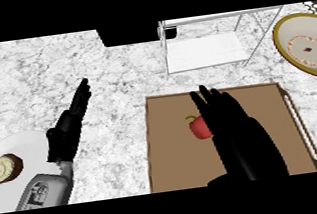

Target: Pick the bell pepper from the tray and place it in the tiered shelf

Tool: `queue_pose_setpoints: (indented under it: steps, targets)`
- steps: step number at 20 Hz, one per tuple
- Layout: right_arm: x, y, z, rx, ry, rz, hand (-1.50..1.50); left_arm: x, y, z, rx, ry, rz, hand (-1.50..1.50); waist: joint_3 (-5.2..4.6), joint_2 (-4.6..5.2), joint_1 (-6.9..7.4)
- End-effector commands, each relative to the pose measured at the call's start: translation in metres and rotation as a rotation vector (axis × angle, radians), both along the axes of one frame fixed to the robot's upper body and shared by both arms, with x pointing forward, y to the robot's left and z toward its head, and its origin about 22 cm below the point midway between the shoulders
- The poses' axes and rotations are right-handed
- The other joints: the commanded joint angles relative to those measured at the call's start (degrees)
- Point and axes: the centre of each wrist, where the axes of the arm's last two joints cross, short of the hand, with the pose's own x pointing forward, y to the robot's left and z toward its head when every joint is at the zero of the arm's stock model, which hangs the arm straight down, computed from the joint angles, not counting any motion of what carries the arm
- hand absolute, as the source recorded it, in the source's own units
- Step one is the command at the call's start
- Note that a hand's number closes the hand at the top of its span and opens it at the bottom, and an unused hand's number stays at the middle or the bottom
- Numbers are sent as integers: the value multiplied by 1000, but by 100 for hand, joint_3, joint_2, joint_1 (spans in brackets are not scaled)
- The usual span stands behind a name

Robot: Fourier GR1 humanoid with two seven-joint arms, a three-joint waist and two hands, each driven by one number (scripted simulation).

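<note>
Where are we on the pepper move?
Nothing is done yet: the bell pepper lies on the tray. In hand: the right hand is over the tray beside the pepper, fingers straight, not closed on it. Left: grasp, lift, place in the tiered shelf. The left hand rests open.

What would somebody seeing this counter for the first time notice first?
Probably the red bell pepper, small and bright on the brown tray at lower centre, with the black right hand stretched open beside it. After that, the wire tiered shelf standing just beyond the tray, and the gold-rimmed plate at the upper right edge. The left hand rests open at the left, by a white plate holding a doughnut.
</note>
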Motion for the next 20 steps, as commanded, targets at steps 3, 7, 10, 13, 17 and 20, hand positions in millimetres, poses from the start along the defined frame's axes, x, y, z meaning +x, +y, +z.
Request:
queue_pose_setpoints:
  steps: [3, 7, 10, 13, 17, 20]
  targets:
    - [0, 2, -14, -12, 5, -19, -150, -11, -8, 8, -4, 10, -23, 0, 2, -1, 8]
    - [-7, 2, -11, -7, 17, -24, -150, -10, -2, -3, 9, 4, -3, 0, 1, 0, -2]
    - [11, -2, -17, -29, 27, -43, -150, 3, 14, 3, -2, 20, -7, 0, 1, 4, -1]
    - [13, 21, -17, -32, 23, -48, -150, 0, -1, -2, -12, 8, 10, 0, 1, 3, 2]
    - [19, 16, -17, -38, 29, -52, -150, -7, -13, -11, 3, 13, -3, 0, 0, 4, 0]
    - [17, 5, -39, -69, 42, -50, -150, 7, -3, 2, -6, 4, -3, 0, 1, 4, -10]
